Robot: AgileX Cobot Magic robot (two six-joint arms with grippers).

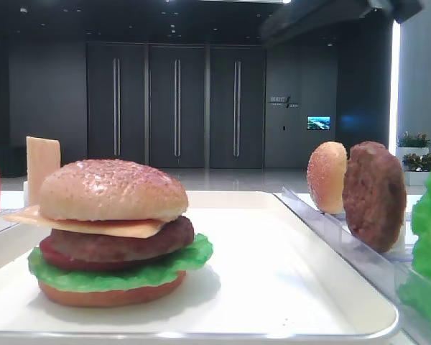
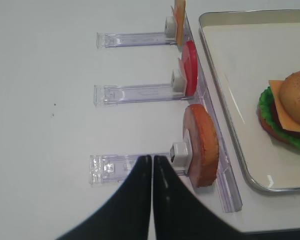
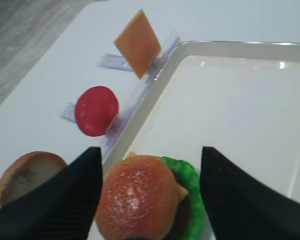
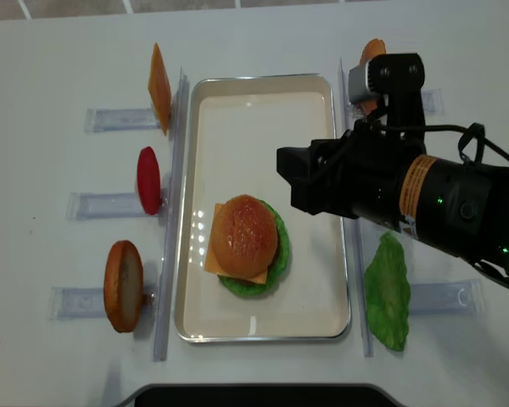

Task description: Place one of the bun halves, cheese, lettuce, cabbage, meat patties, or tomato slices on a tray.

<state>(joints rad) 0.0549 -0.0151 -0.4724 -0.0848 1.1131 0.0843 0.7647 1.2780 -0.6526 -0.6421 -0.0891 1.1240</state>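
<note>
Here, in the right wrist view, the right gripper [image 3: 150, 200] hangs with its black fingers [image 3: 85, 190] spread wide either side of the domed bun top [image 3: 137, 197], not touching it. That bun crowns a stacked burger on the cream tray [image 3: 240, 100]. Left of the tray, the left gripper [image 2: 152, 162] is pressed together above the desk [image 2: 50, 75]. Beyond stand a tomato slice [image 3: 96, 111] and cheese [image 3: 138, 42].

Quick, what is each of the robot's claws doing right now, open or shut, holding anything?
Left gripper: shut, holding nothing.
Right gripper: open, empty, above the bun top of the burger.
</note>
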